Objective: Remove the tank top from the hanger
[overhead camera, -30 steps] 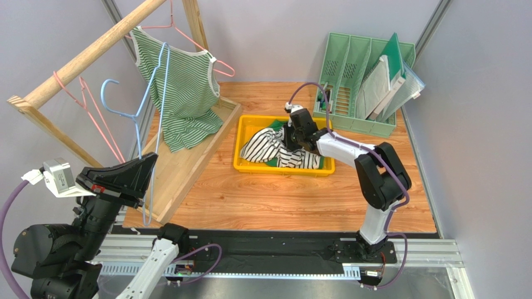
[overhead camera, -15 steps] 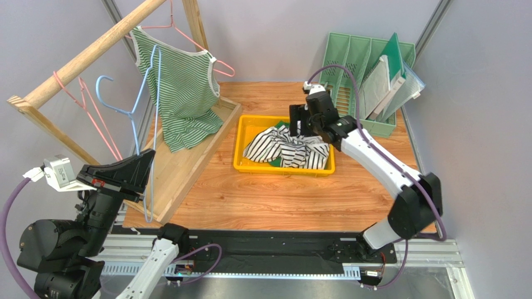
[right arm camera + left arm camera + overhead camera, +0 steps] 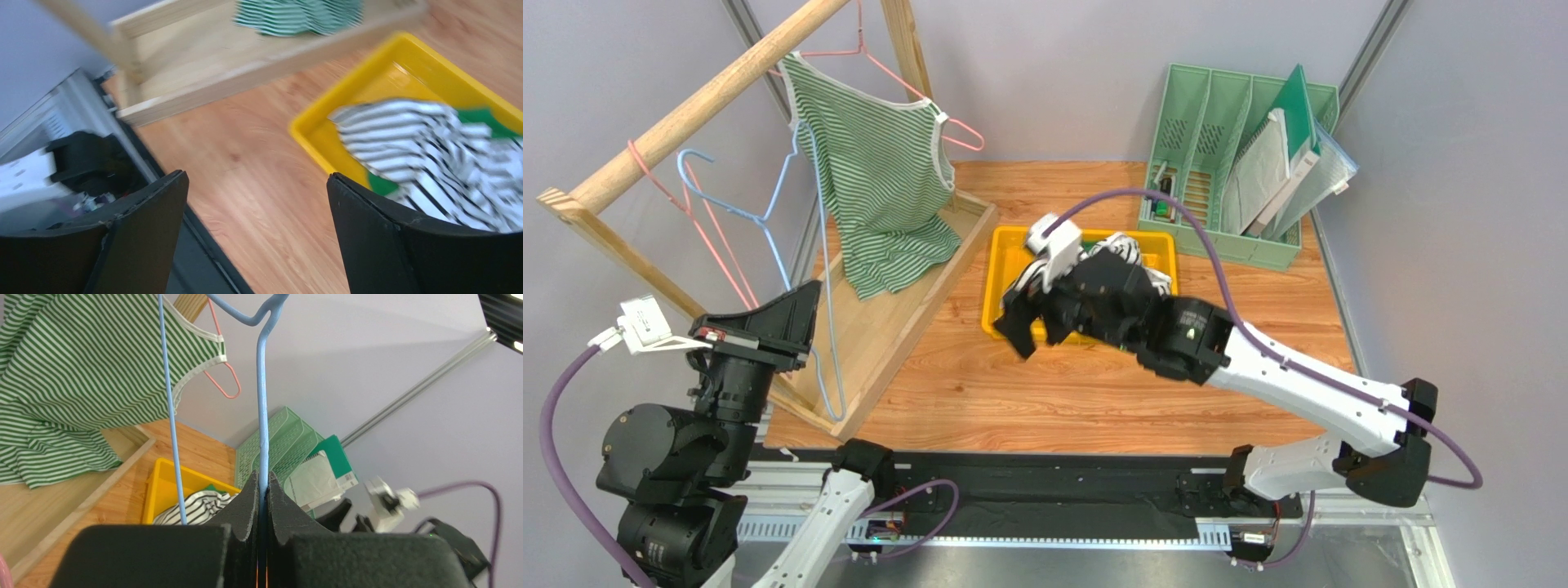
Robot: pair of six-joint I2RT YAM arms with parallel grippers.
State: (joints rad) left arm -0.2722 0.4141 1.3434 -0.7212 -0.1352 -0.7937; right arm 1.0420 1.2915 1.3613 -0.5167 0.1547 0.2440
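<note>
The green-and-white striped tank top (image 3: 879, 184) hangs from a pink hanger (image 3: 952, 126) on the wooden rail (image 3: 695, 110) at the back left. It also shows in the left wrist view as tank top (image 3: 73, 386) with the pink hanger's tip (image 3: 226, 380). My left gripper (image 3: 803, 325) is shut on a bare blue hanger (image 3: 787, 202), its wire (image 3: 264, 416) pinched between the fingers (image 3: 248, 499). My right gripper (image 3: 1032, 333) hovers open and empty over the table, just in front of the yellow bin (image 3: 995, 321).
The yellow bin (image 3: 368, 67) holds black-and-white striped clothes (image 3: 423, 153). A green file rack (image 3: 1241, 147) with folders stands at the back right. The wooden rack's base board (image 3: 891, 325) lies along the left. More pink hangers (image 3: 707, 227) hang on the rail.
My right gripper opened, left the striped clothes in the bin and swung back toward the near left. My left gripper drifted a little back with the blue hanger.
</note>
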